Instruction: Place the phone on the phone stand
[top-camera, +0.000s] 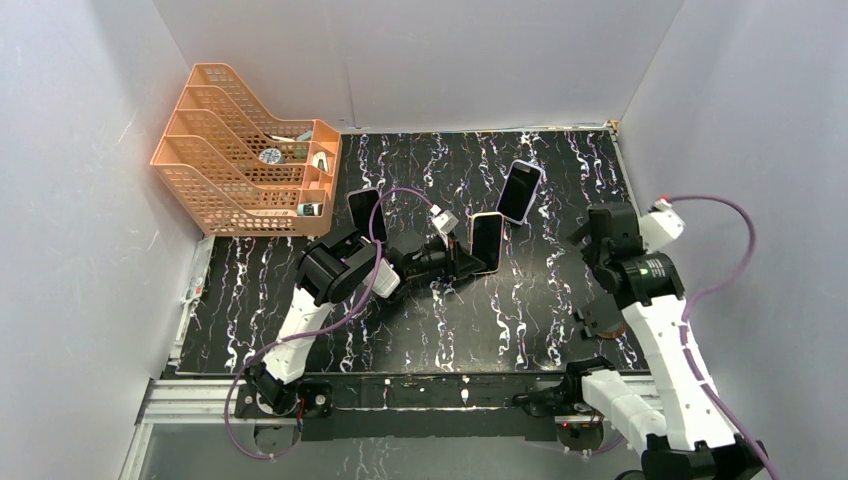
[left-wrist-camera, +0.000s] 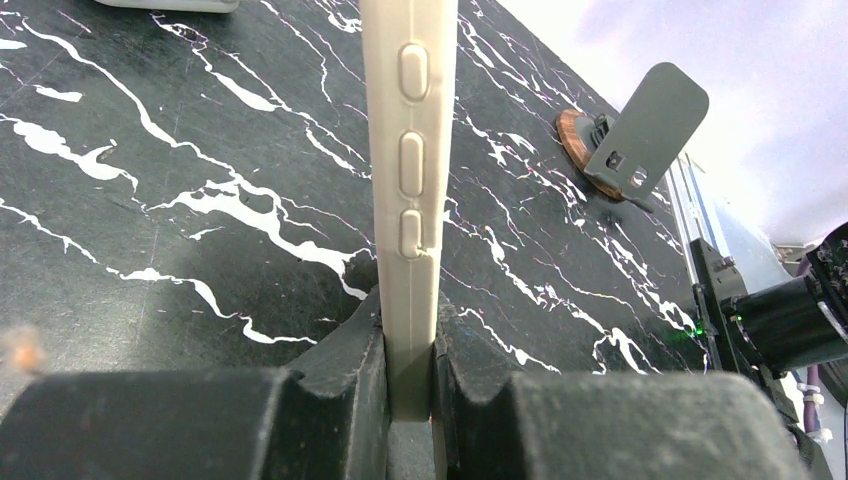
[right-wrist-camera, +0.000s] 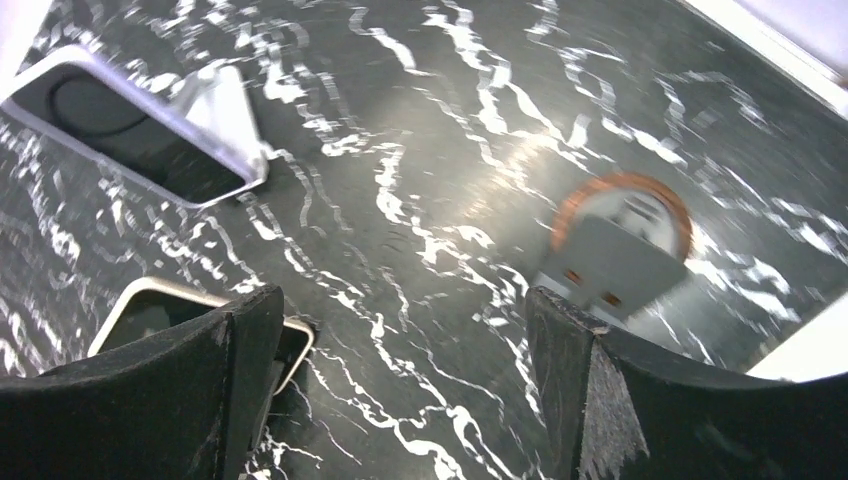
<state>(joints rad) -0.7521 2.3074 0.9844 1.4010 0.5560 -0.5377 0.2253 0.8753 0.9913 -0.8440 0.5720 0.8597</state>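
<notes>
My left gripper (top-camera: 462, 258) is shut on the lower end of a phone in a cream case (top-camera: 486, 243) and holds it upright over the middle of the black marble table (top-camera: 420, 330). In the left wrist view the phone (left-wrist-camera: 410, 150) is edge-on between the jaws of my left gripper (left-wrist-camera: 410, 335). The empty phone stand (left-wrist-camera: 640, 125), a grey plate on a round brown base, stands beyond it to the right, near the table's front edge. It also shows in the top view (top-camera: 603, 318) and the right wrist view (right-wrist-camera: 615, 245). My right gripper (right-wrist-camera: 405, 310) is open and empty above the table, between the held phone (right-wrist-camera: 150, 310) and the stand.
A second phone leans on its stand at the back (top-camera: 519, 192), also seen in the right wrist view (right-wrist-camera: 130, 125). A third phone (top-camera: 365, 213) stands by the orange file rack (top-camera: 240, 170) at the back left. White walls enclose the table.
</notes>
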